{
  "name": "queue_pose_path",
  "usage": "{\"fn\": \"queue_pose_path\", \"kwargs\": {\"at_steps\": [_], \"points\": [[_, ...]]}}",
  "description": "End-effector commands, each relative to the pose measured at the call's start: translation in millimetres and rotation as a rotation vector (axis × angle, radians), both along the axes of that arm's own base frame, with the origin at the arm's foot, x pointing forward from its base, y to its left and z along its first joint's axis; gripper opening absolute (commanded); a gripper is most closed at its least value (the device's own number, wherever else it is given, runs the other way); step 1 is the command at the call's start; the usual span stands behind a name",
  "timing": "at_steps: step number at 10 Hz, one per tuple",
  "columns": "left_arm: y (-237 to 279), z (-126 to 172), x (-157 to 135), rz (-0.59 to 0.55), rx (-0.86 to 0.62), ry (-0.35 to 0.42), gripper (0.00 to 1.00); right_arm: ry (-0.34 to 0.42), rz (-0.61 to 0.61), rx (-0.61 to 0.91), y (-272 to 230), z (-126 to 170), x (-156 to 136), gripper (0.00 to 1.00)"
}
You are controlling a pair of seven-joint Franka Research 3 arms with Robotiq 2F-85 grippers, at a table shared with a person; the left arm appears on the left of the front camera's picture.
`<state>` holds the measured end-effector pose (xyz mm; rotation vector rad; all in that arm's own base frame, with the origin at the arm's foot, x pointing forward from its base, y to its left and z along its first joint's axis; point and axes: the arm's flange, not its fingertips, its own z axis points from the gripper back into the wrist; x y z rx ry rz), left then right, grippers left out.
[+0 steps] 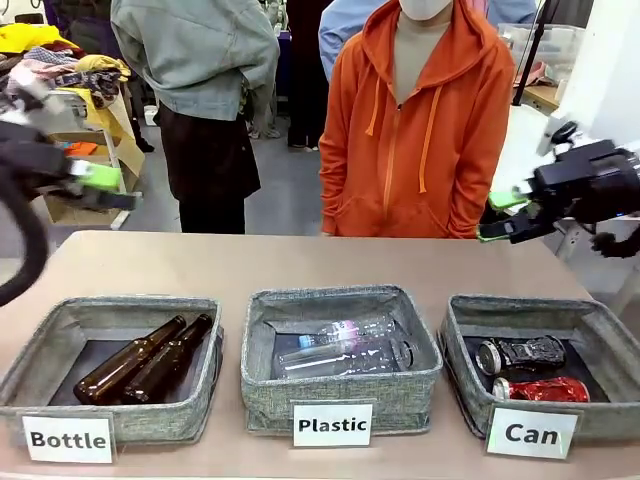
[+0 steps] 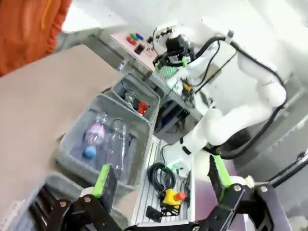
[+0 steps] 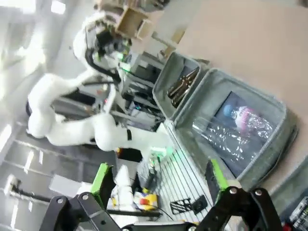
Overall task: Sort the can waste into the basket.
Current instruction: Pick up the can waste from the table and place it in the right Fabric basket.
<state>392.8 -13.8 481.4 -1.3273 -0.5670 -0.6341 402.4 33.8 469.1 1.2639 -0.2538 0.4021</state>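
The left gripper (image 1: 112, 188) hangs high at the left edge of the front view, blurred, its green-padded fingers (image 1: 100, 176) pointing toward the middle. In its own wrist view the left gripper (image 2: 161, 180) has its two fingers spread wide with nothing between them. The right gripper (image 1: 500, 215) sits raised at the right edge, fingers pointing left and slightly down. Its wrist view shows the right gripper (image 3: 159, 180) with fingers (image 3: 102, 178) likewise set wide apart and bare.
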Motion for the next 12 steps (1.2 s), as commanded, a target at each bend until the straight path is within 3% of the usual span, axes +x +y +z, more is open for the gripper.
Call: {"fn": "queue_pose_path", "kwargs": {"at_steps": [1, 2, 3, 4, 5, 12], "points": [[28.5, -38.6, 6.5, 0.061, -0.108, 0.061, 1.0, 0.267, -0.191, 0.077, -17.0, -7.6, 36.3, 1.0], [47.4, -61.1, 8.5, 0.1, -0.163, 0.071, 1.0, 0.393, -0.376, 0.049, -22.2, -16.1, 49.4, 1.0], [61.4, -76.8, 10.2, 0.124, -0.194, 0.083, 1.0, 0.455, -0.481, -0.016, -25.7, -25.0, 57.7, 1.0], [45.3, -46.0, -0.6, 0.077, -0.085, 0.082, 1.0, 0.39, -0.581, -0.02, -32.3, -33.3, 68.2, 1.0], [45.3, -46.0, -0.6, 0.077, -0.085, 0.082, 1.0, 0.334, -0.329, -0.017, -33.3, -38.1, 47.7, 1.0], [45.3, -46.0, -0.6, 0.077, -0.085, 0.082, 1.0, 0.334, -0.329, -0.017, -33.3, -38.1, 47.7, 1.0]]}}
